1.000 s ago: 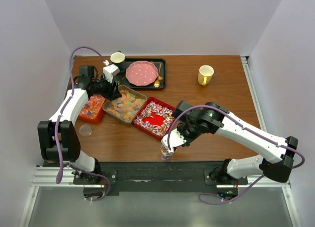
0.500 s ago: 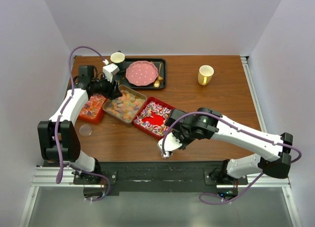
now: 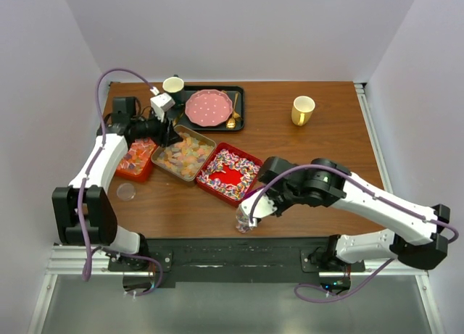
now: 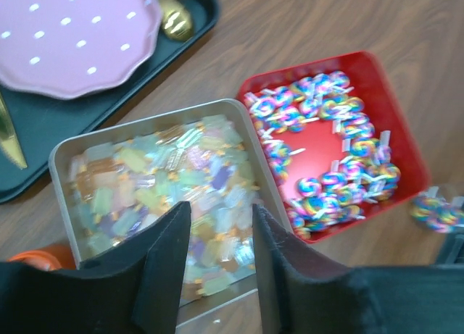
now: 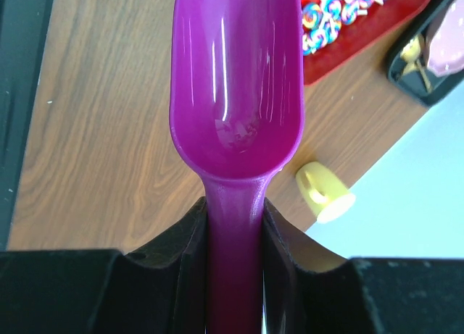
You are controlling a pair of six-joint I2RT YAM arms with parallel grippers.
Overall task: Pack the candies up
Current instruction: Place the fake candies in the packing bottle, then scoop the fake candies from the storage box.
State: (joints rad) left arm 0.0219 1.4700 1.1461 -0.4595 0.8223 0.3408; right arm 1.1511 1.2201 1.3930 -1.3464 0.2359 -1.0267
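ok so the left gripper (image 4: 217,219) hangs right over the grey tin (image 4: 138,124) with its fingers partway apart and nothing pinched between them, you can see the pastel gummies (image 4: 159,182) through the gap. That tin is packed full. Just beside it on the right, edges about touching, is the red tray (image 4: 313,151), where the swirled pieces (image 4: 330,106) are bunched round the walls and the middle is bare red. On the tin's other side another red tub (image 3: 138,177) has the orange-red wrapped pieces (image 3: 134,159). The right gripper (image 5: 233,232) is clamped tight on the handle of the purple scoop (image 5: 235,80), and the bowl is pretty much empty, only a faint smear in it. From above, that gripper sits high near the front edge of the table (image 3: 312,149), just past the red tray's near corner, and right by it is what looks like a small clear container (image 3: 245,225) with a few swirled ones in it, can't tell how full. Behind the tins there's a black tray (image 4: 58,124) with a pink plate (image 4: 65,37) and a gold spoon (image 4: 176,19), and a yellow mug (image 3: 303,109) stands well apart on the right
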